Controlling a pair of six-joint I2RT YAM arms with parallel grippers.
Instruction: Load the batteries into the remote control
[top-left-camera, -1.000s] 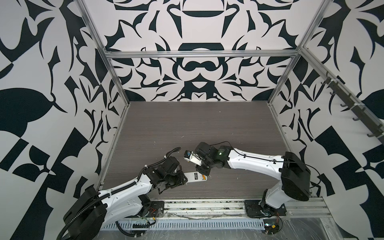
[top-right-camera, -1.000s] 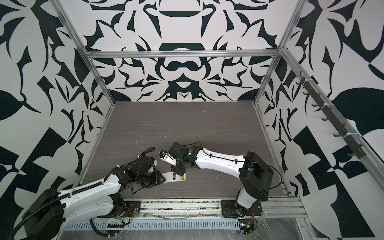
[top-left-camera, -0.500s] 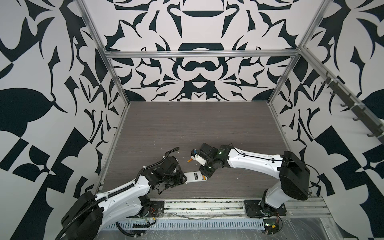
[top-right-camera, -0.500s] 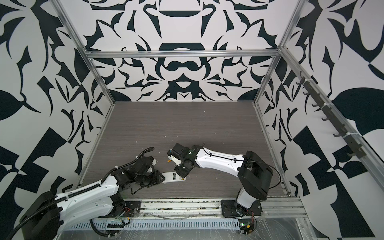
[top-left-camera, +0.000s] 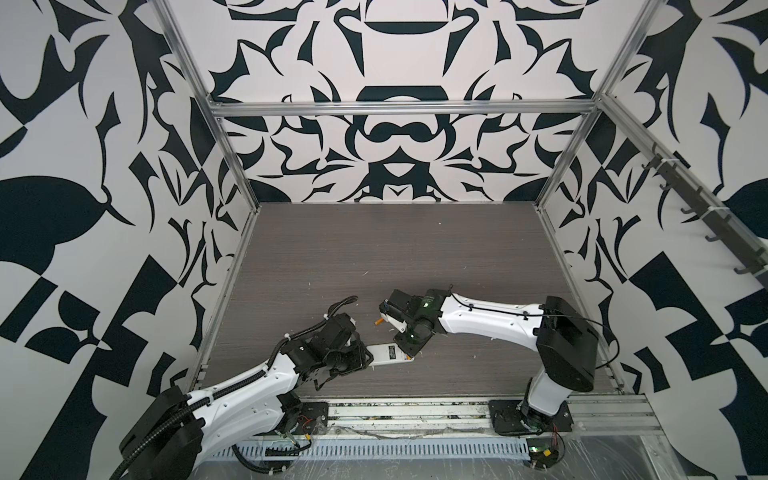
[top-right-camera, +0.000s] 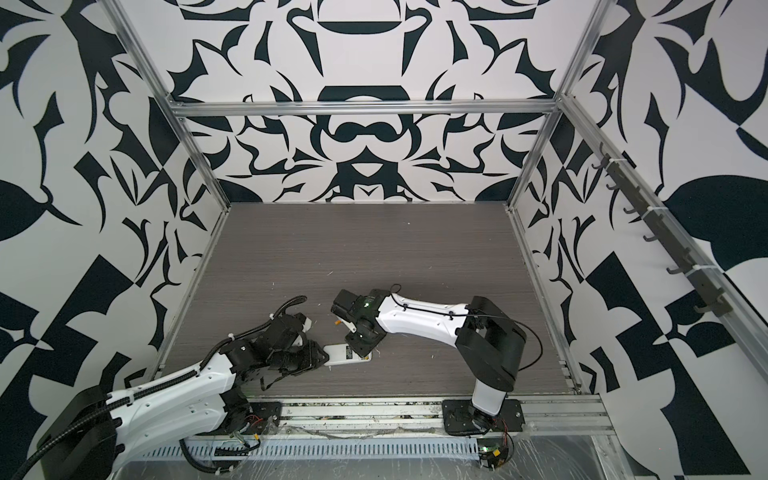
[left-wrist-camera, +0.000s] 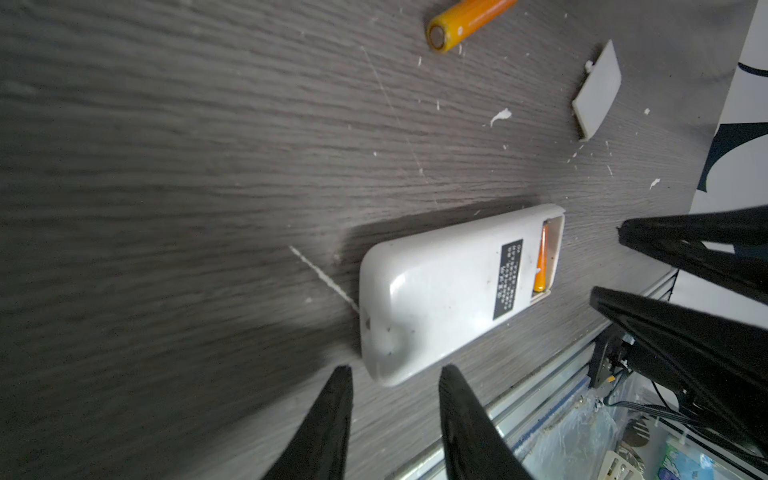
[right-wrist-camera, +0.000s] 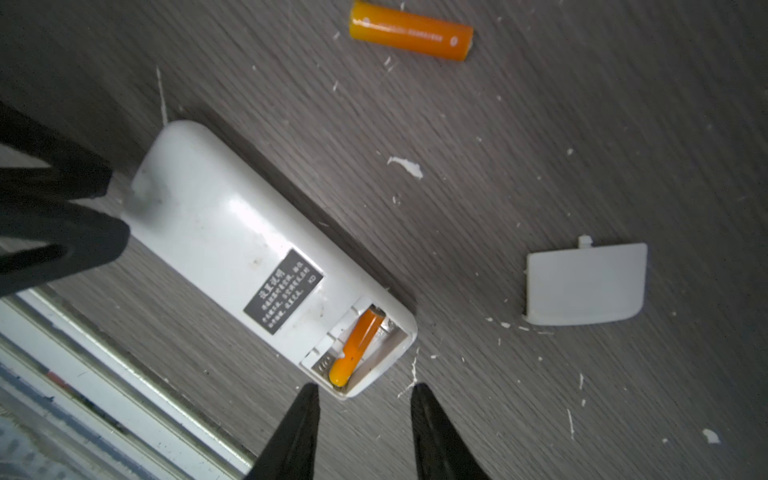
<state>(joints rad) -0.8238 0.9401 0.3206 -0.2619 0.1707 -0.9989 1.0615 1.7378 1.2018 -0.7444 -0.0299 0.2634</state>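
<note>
The white remote control (top-left-camera: 390, 353) (top-right-camera: 347, 354) lies back up near the table's front edge, its battery bay uncovered. One orange battery (right-wrist-camera: 357, 345) (left-wrist-camera: 540, 266) lies slanted in the bay. A second battery (right-wrist-camera: 411, 31) (top-left-camera: 379, 322) (top-right-camera: 337, 321) (left-wrist-camera: 465, 23) lies loose on the table behind the remote. My right gripper (right-wrist-camera: 365, 390) (top-left-camera: 409, 355) hovers open just off the bay end, holding nothing. At the remote's other end my left gripper (left-wrist-camera: 395, 372) (top-left-camera: 368, 357) is open, its tips apart from the case.
The detached white battery cover (right-wrist-camera: 586, 282) (left-wrist-camera: 596, 91) lies flat on the dark wood table (top-left-camera: 415, 249), past the remote's bay end. White flecks dot the surface. A metal rail (top-left-camera: 415, 411) borders the front edge, right beside the remote.
My right gripper's jaws have spread apart and its wrist has drawn back slightly, uncovering the loose battery. The left arm has hardly moved.
</note>
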